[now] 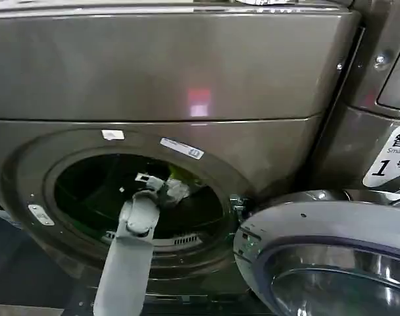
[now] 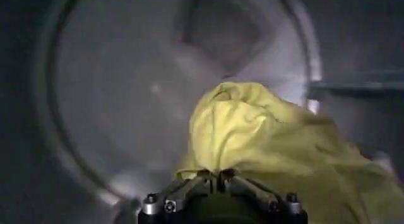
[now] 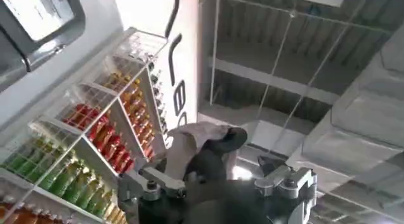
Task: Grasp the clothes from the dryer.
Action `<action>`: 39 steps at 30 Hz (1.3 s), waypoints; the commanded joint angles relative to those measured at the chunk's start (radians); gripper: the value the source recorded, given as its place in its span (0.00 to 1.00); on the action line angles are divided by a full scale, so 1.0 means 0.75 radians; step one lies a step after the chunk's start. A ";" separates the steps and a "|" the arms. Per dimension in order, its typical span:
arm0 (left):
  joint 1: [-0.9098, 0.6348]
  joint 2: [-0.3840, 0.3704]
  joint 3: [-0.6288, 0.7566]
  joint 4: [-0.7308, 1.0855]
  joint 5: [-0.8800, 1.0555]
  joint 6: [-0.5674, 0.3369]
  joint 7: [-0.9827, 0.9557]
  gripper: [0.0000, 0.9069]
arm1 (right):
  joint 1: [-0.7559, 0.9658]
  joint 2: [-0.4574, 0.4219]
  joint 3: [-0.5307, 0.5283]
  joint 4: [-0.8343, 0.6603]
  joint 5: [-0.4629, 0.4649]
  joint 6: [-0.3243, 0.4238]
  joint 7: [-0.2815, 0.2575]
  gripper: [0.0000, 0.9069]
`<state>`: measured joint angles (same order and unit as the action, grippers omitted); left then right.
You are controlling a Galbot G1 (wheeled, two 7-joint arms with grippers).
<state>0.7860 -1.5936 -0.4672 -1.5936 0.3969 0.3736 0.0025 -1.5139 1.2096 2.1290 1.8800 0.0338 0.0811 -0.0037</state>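
Note:
The dryer (image 1: 187,72) is bronze-grey, and its round porthole (image 1: 75,197) stands open. My left arm reaches through the porthole into the dark drum (image 2: 126,86). The left gripper (image 2: 218,175) is shut on a fold of yellow-green fabric from the clothes (image 2: 265,130), which hang bunched just past its tips. In the head view the left gripper (image 1: 149,180) sits mid-porthole, with pale and yellow-green clothes (image 1: 175,189) beside it. My right gripper (image 3: 208,171) is raised towards the ceiling, open, with its fingers wide apart.
The dryer's door (image 1: 318,257) hangs open at the lower right, close to the porthole rim. A second machine (image 1: 384,79) stands to the right, near a white "1" label (image 1: 391,158). A shelf of drink bottles (image 3: 95,124) is beside the right gripper.

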 commanded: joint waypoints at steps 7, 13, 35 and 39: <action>0.073 -0.040 -0.009 -0.068 -0.335 0.034 -0.238 0.00 | -0.007 0.006 -0.002 0.009 -0.003 0.006 -0.036 1.00; 0.068 -0.048 -0.009 -0.065 -0.336 0.038 -0.238 0.00 | -0.013 0.010 -0.007 0.019 0.027 0.040 -0.064 1.00; 0.074 -0.042 -0.012 -0.089 -0.335 0.040 -0.234 0.00 | -0.019 0.025 0.028 0.060 0.027 -0.011 -0.066 1.00; 0.094 -0.041 -0.007 -0.109 -0.334 0.040 -0.232 0.00 | -0.015 0.025 0.034 0.067 0.020 -0.022 -0.050 1.00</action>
<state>0.8445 -1.6091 -0.4757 -1.6633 0.1505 0.4033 -0.1696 -1.5258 1.2267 2.1450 1.9178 0.0499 0.0879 -0.0474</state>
